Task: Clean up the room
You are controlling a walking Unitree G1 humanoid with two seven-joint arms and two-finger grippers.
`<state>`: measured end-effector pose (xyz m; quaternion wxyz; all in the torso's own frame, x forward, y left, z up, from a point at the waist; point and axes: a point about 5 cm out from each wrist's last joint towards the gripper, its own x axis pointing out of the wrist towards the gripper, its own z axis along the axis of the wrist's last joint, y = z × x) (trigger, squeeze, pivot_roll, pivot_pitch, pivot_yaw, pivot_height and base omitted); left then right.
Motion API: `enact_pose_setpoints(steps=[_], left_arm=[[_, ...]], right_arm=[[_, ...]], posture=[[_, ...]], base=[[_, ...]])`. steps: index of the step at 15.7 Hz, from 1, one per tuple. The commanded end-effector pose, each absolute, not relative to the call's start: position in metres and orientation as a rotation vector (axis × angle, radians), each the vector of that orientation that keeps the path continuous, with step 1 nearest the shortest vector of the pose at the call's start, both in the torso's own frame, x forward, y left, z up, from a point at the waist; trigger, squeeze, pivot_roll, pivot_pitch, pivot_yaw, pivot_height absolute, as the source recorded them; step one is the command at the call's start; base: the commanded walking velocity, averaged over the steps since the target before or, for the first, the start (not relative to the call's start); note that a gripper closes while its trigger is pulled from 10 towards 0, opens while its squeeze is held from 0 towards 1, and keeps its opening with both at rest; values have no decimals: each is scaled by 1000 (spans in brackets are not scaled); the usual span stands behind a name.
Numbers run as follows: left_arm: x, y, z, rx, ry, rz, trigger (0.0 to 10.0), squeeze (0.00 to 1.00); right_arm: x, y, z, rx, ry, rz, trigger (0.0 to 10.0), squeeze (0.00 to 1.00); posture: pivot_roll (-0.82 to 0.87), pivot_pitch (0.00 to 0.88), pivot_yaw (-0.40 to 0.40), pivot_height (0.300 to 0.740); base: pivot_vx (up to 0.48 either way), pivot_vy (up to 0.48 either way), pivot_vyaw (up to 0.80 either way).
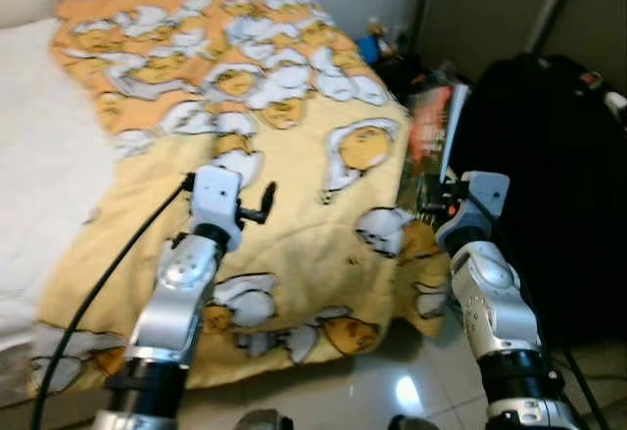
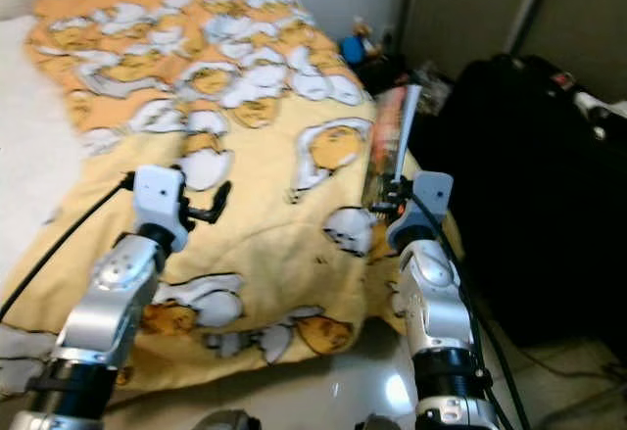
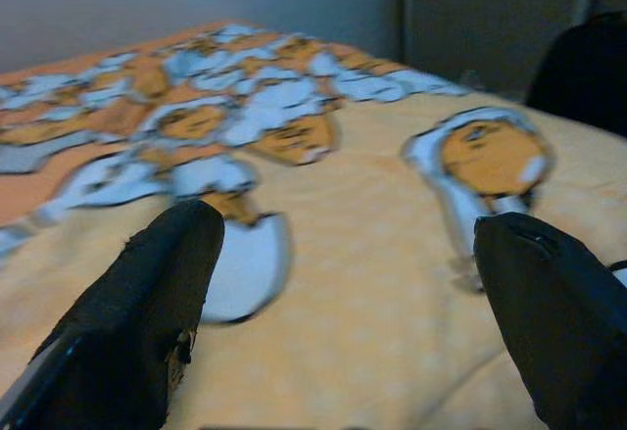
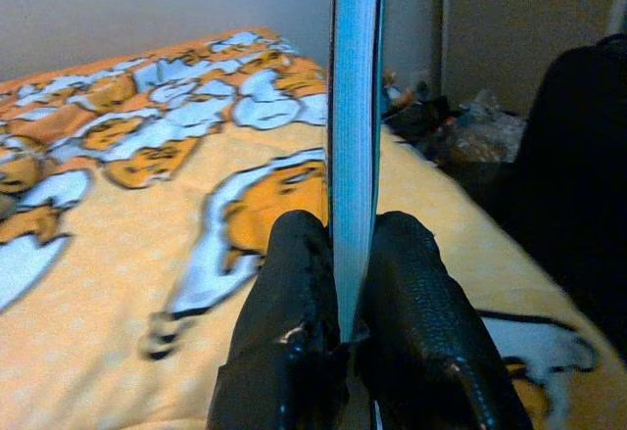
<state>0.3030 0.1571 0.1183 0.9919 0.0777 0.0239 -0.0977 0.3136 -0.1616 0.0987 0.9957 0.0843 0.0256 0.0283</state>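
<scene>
My right gripper (image 4: 341,244) is shut on a thin book (image 4: 355,107), which stands upright and edge-on between the fingers. In the eye views the book (image 2: 392,141), with its red-orange cover, rises at the right edge of the bed, above the right gripper (image 2: 392,195). My left gripper (image 3: 348,224) is open with nothing between its fingers, hovering low over the yellow blanket (image 1: 294,107) printed with egg cartoons. In the left eye view the left gripper (image 1: 260,205) sits over the blanket's middle.
White bedding (image 1: 39,156) lies along the bed's left side. A large black bag (image 1: 549,175) stands right of the bed. Small clutter (image 1: 382,48) crowds the far corner between bed and wall. Shiny tiled floor (image 1: 372,391) lies at the bed's foot.
</scene>
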Motion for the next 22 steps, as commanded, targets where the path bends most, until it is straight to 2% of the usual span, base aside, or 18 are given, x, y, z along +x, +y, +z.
enact_pose_setpoints(steps=[1,22], left_arm=[[304,159,119,155,50,-186,10000,173],[304,163,120,144,52,-170,10000,173]], right_arm=[[317,-152,112,164,-6,98,10000,0],[319,-145,117,174,-17,131,10000,0]], posture=[[32,23,54,740],[40,24,58,740]], base=[[0,405,0],[0,406,0]])
